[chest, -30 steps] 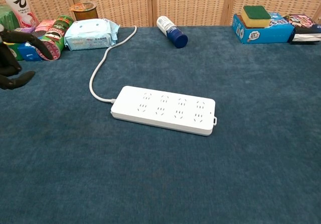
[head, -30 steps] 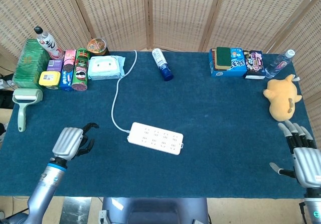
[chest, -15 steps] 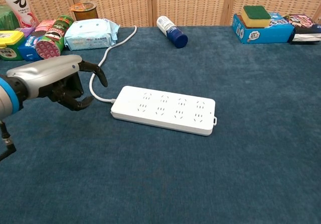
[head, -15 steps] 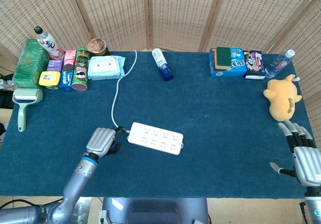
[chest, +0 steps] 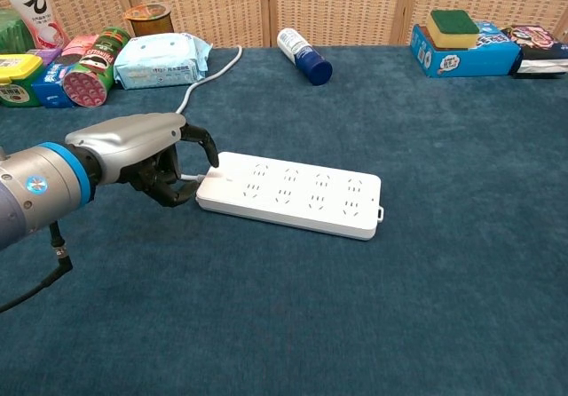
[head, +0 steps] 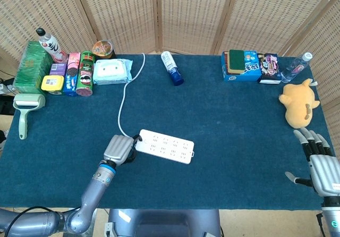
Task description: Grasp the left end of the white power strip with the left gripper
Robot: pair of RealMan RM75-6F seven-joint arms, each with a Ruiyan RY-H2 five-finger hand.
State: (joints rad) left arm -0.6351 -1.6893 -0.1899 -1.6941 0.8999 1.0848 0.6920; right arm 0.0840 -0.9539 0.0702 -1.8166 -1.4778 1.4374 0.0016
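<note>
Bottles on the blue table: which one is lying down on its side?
The white spray bottle with the dark blue cap, in the middle at the back. The white bottle with the black cap far left and the clear water bottle far right aren't lying flat.

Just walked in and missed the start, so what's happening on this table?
The robot's left hand is at the left end of the white power strip, where the cord enters. Its fingers curl around that end, but a closed grip isn't evident yet. The strip lies flat on the blue table. The right hand is held open at the table's right edge, holding nothing.
</note>
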